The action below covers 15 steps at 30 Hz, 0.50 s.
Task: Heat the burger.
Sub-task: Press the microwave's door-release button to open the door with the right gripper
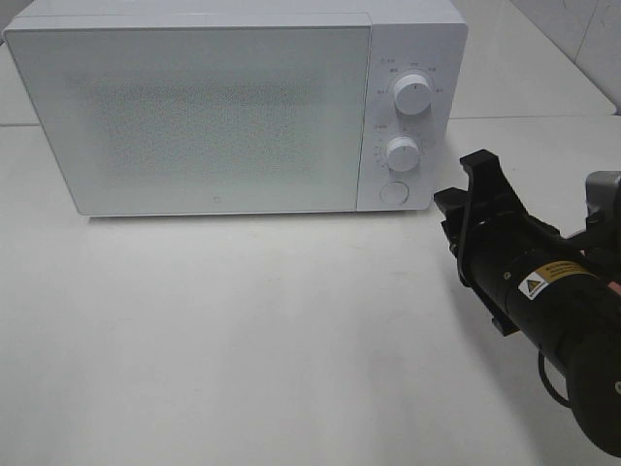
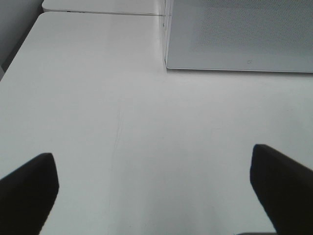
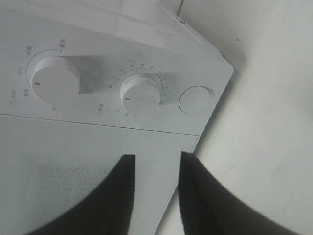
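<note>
The burger is out of view in all three views. The white microwave point(image 1: 194, 116) stands at the back of the table with its door closed. My right gripper point(image 1: 464, 184) hovers just right of its control panel. In the right wrist view the right gripper point(image 3: 156, 159) has its fingers a narrow gap apart with nothing between them, facing the lower knob point(image 3: 142, 93) and the round button point(image 3: 194, 100). My left gripper point(image 2: 151, 152) is wide open and empty over bare table in front of the microwave point(image 2: 239, 34).
The control panel carries an upper knob point(image 1: 413, 94), a lower knob point(image 1: 402, 152) and a round button point(image 1: 392, 192). The white table point(image 1: 243, 340) stretches in front of the microwave. A tiled wall shows at the back right.
</note>
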Motion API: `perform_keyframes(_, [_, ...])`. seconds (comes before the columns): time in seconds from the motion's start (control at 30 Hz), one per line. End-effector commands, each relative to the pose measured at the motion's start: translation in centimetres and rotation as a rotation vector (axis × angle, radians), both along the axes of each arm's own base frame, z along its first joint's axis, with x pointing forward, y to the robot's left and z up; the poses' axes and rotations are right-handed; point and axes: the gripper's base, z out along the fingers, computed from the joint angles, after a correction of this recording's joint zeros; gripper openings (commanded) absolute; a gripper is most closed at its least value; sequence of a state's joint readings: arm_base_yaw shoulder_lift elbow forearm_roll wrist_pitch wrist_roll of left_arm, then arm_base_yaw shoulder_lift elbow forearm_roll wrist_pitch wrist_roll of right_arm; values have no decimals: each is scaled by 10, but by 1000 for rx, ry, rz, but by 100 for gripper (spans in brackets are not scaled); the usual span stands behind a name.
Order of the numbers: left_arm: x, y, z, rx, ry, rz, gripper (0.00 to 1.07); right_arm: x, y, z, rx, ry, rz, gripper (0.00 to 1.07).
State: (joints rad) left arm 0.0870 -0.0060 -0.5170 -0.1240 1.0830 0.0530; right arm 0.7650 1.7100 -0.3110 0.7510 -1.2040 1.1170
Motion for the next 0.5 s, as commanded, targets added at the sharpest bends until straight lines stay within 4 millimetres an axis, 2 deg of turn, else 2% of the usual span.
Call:
perform_keyframes(0.03, [-3,-1,1,-10,-39,-9,100,1,0,9,149,-93,-42,17])
perform_keyframes(0.1, [-3,-1,1,-10,-39,-9,100,1,0,9,166,-90,-47,15])
perform_keyframes(0.13, [-3,-1,1,-10,-39,-9,100,1,0,8,203,-82,-57,10])
perform_keyframes(0.17, [-3,-1,1,-10,-39,-9,100,1,0,8,203,-82,-57,10])
perform_keyframes(0.2, [-3,-1,1,-10,-39,-9,100,1,-1,7,237,-63,-69,4])
perform_keyframes(0.27, [-3,-1,1,-10,-39,-9,100,1,-1,6,247,-53,-72,1])
perform_keyframes(0.5, [-3,-1,1,-10,-39,-9,100,-1,-1,-2,256,41,-87,0])
